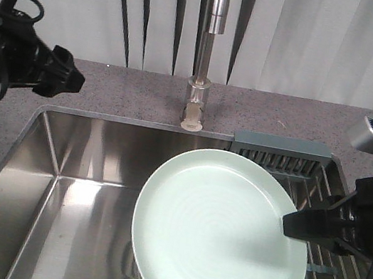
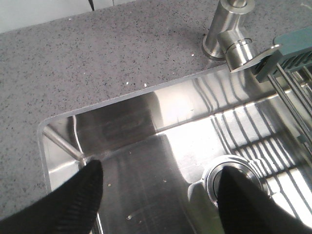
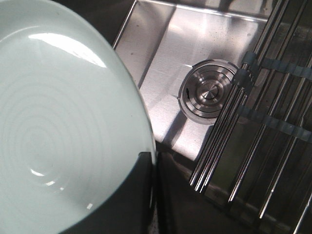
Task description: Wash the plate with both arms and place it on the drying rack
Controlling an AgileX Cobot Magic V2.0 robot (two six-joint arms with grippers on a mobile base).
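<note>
- The round pale mint-green glossy plate (image 1: 220, 236), marked with faint concentric rings, hangs tilted and face up. Its right rim is pinched in the right black pointed gripper (image 1: 287, 226).
- The steel-wire drying rack (image 1: 281, 156), with a grey-blue slotted end piece, lies just beneath that gripper and beside the plate.
- The left black pointed gripper (image 2: 161, 173) hangs well apart from the plate, fingers spread, holding nothing.

Two grippers are appearing (left gripper (image 1: 75, 81), right gripper (image 1: 287, 226)), with one plate (image 1: 212, 239), one drying rack (image 1: 281, 153), one sink (image 1: 81, 164), one faucet (image 1: 202, 77), one drain (image 3: 207, 95).
</note>
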